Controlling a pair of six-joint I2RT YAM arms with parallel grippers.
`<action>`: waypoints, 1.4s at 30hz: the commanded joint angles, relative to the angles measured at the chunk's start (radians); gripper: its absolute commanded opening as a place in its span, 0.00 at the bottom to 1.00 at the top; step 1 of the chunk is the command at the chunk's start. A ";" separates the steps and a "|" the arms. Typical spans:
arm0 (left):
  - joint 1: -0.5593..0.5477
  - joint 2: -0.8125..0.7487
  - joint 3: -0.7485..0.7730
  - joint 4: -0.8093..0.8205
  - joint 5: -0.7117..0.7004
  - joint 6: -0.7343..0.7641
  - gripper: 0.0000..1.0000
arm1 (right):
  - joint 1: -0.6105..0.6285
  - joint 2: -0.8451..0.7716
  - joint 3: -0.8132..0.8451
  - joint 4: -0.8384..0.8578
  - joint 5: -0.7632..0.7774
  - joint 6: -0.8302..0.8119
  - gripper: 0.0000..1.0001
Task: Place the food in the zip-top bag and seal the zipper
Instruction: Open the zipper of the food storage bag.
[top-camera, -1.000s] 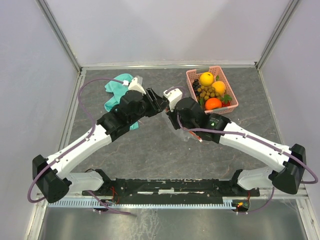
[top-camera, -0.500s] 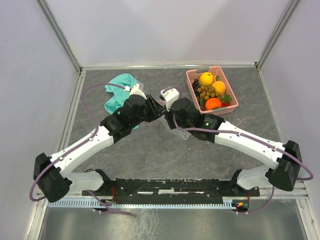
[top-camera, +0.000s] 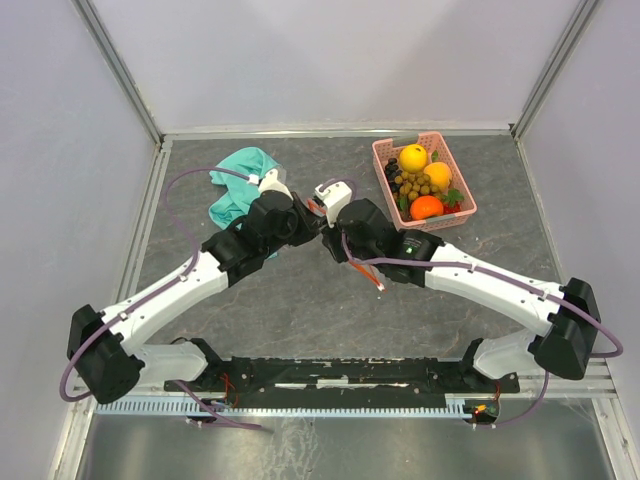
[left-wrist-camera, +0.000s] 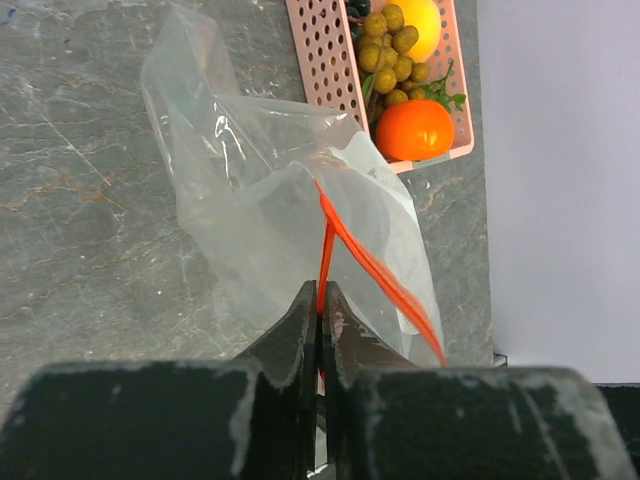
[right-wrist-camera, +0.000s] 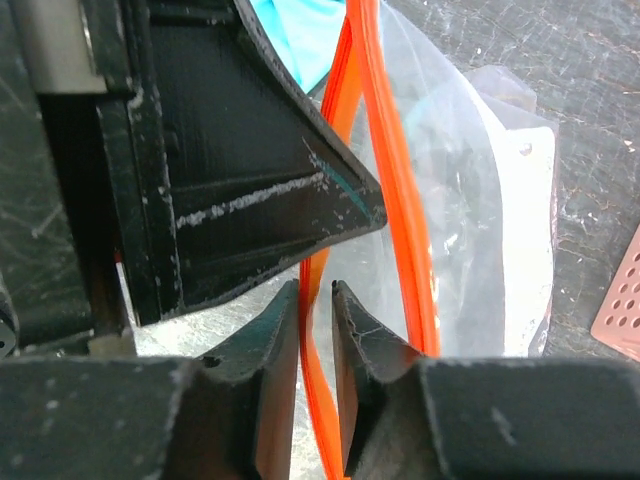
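Most of the one zip-top bag (left-wrist-camera: 240, 200), held up over mid-table (top-camera: 300, 310), is hidden from above by two arms (top-camera: 480, 278). One teal cloth (top-camera: 235, 185) is partly covered. Six pieces of food (top-camera: 426, 207) are counted in one pink basket (top-camera: 458, 175) at the far right corner. The zipper (left-wrist-camera: 375, 270) is pinched in the closed left gripper (left-wrist-camera: 320, 310); the right gripper (right-wrist-camera: 316, 300) is parted narrowly around it.

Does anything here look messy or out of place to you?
Nothing is spilled or broken. The clear bag is crumpled and empty, its red zipper strip gaping where the left claw pinches it, and a teal cloth lies bunched at the far left of the table. The fruit sits in its pink basket.
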 joint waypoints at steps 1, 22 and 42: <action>0.002 -0.039 0.016 -0.027 -0.075 0.048 0.04 | 0.004 -0.049 0.056 -0.011 -0.035 -0.028 0.32; 0.002 -0.060 0.042 -0.072 -0.095 0.081 0.03 | 0.003 -0.066 0.123 -0.170 0.147 -0.155 0.68; 0.001 -0.057 0.078 -0.087 -0.079 0.069 0.03 | 0.005 -0.043 0.054 -0.123 0.157 -0.093 0.90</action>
